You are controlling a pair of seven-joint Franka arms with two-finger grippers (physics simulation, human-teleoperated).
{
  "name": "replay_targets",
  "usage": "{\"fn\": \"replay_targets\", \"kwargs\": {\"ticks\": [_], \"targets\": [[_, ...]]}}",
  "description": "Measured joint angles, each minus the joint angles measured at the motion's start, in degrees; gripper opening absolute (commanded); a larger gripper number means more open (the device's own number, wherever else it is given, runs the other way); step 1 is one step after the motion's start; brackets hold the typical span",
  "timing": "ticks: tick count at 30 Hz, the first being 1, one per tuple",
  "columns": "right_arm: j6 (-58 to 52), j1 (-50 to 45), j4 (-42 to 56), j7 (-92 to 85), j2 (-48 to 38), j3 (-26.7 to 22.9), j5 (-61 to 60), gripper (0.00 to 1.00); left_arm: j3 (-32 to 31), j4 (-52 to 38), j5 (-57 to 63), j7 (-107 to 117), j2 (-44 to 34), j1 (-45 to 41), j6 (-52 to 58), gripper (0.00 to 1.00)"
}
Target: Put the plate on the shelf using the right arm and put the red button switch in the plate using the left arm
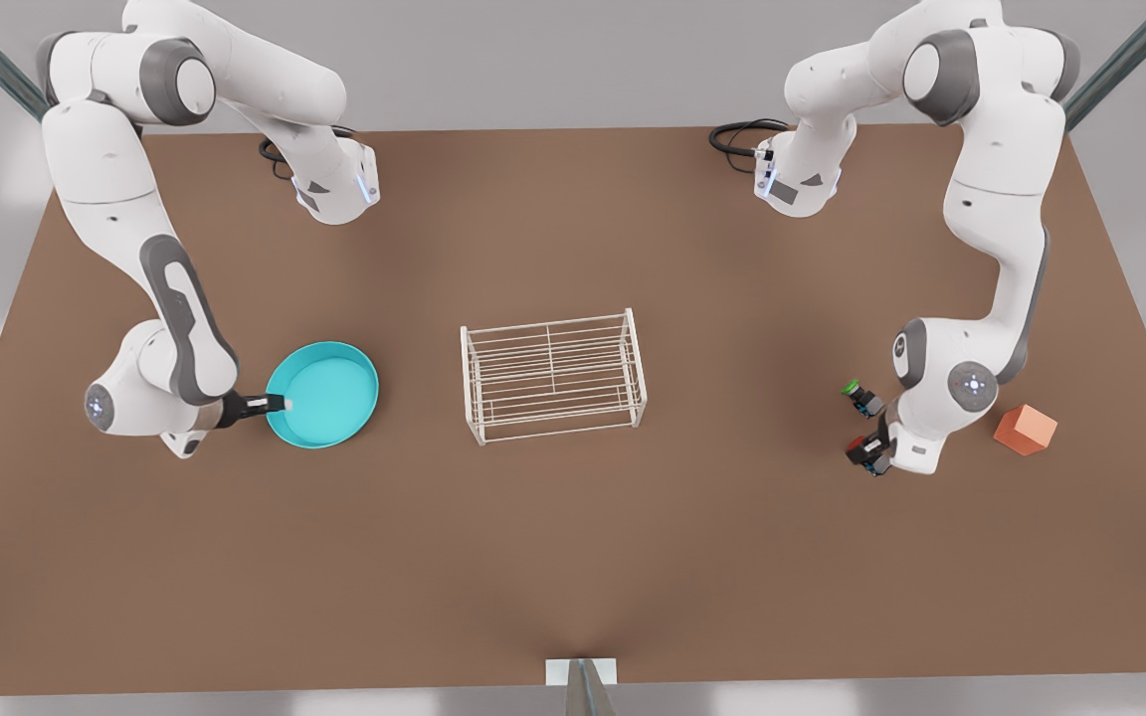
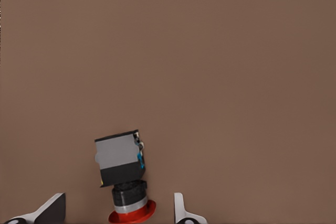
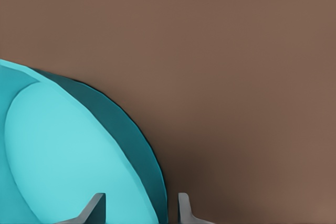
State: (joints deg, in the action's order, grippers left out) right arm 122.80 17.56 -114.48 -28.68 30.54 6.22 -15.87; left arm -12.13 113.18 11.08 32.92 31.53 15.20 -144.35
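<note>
The turquoise plate lies on the table at the front view's left. My right gripper is open at its near rim; in the right wrist view one finger is over the plate inside and the other outside the rim, my right gripper straddling it. The red button switch lies on its side at the front view's right. My left gripper is open, its fingers either side of the red button switch with gaps, as my left gripper shows. The white wire shelf stands mid-table, bare.
A like switch with a green cap lies just behind the left gripper. An orange cube sits beside that arm's wrist. The brown table stretches wide in front of the shelf.
</note>
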Motion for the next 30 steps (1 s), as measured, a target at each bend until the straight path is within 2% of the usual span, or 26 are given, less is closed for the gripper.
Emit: {"fn": "replay_targets", "kwargs": {"ticks": [3,8,10,17,30], "targets": [[0.04,0.02,0.45,-0.71,0.33,0.01,0.1,0.52,0.26,-1.22,1.14,0.64,1.18,0.01,-0.7,1.0],[0.32,0.02,1.09,-1.84,1.04,0.02,0.2,0.45,0.76,-2.12,2.94,1.55,2.66,0.02,-1.73,1.0],[0.47,0.02,1.21,-2.27,1.29,0.0,0.22,0.37,0.79,-2.14,3.19,1.87,3.11,0.01,-2.09,1.0],[0.72,-0.02,1.53,-3.86,1.5,-0.01,0.06,0.23,0.79,-2.23,3.66,2.83,4.04,0.03,-3.3,1.0],[-2.69,-0.07,1.53,-6.0,-2.69,-0.01,-0.16,0.21,1.52,-2.24,4.35,3.86,5.33,0.02,-5.18,1.0]]}}
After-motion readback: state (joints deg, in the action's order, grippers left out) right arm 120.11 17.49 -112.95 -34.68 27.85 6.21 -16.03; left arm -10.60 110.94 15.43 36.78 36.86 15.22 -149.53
